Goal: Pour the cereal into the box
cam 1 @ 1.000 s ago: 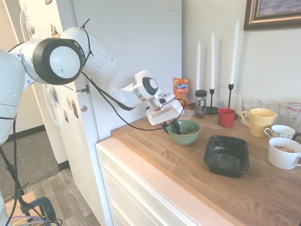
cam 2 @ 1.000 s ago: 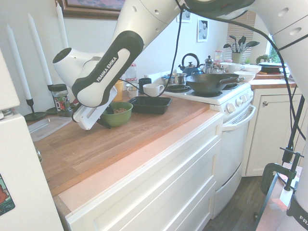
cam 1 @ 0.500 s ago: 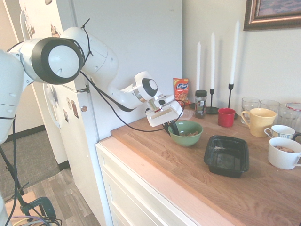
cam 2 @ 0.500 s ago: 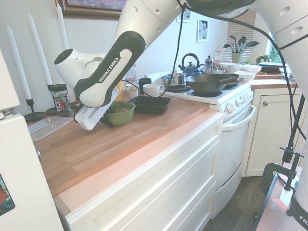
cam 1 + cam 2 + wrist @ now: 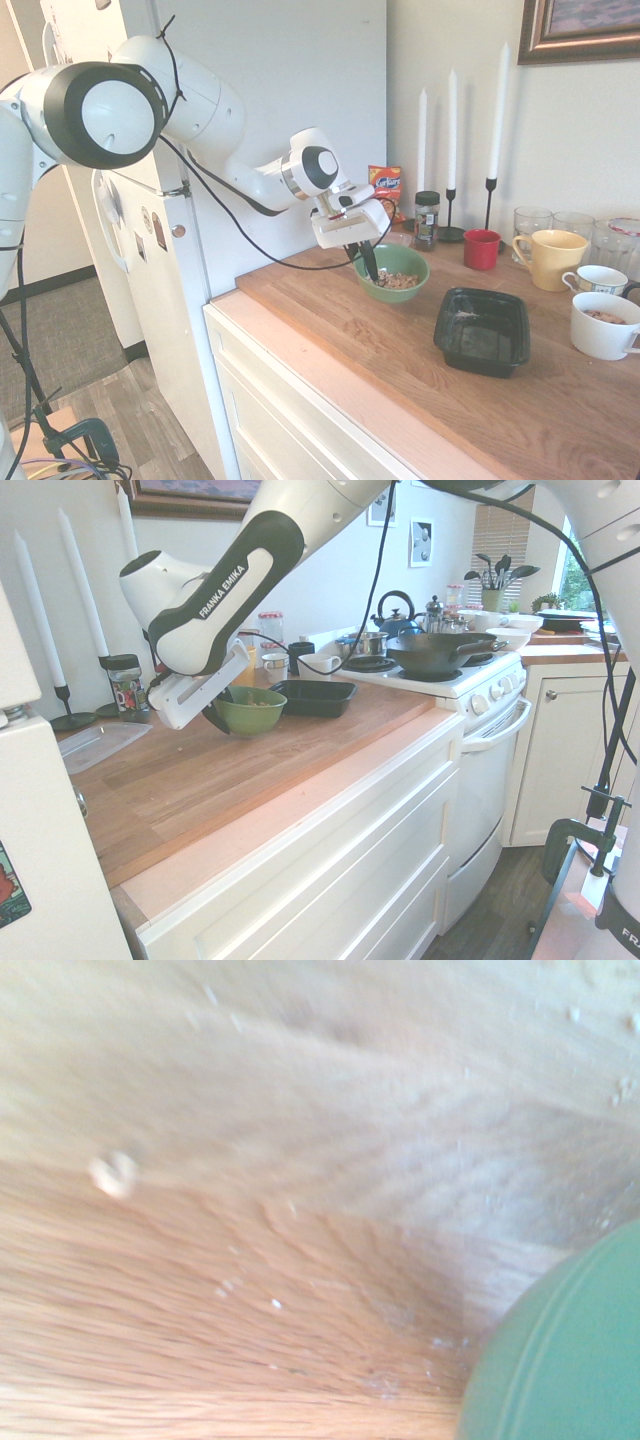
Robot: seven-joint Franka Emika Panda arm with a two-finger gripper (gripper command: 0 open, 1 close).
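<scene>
Hand (image 5: 369,275) grips green bowl (image 5: 400,293) by rim — cereal (image 5: 399,281) inside, box (image 5: 483,343) near.

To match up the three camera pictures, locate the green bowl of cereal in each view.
First exterior view: the round green bowl with beige cereal is just right of centre, at the fingertips of the white arm's gripper.
Second exterior view: left of centre, beside the black plastic box.
Wrist view: only its curved green side shows, lower right corner.
Shared landmark: the wooden countertop, visible in all three.
</scene>
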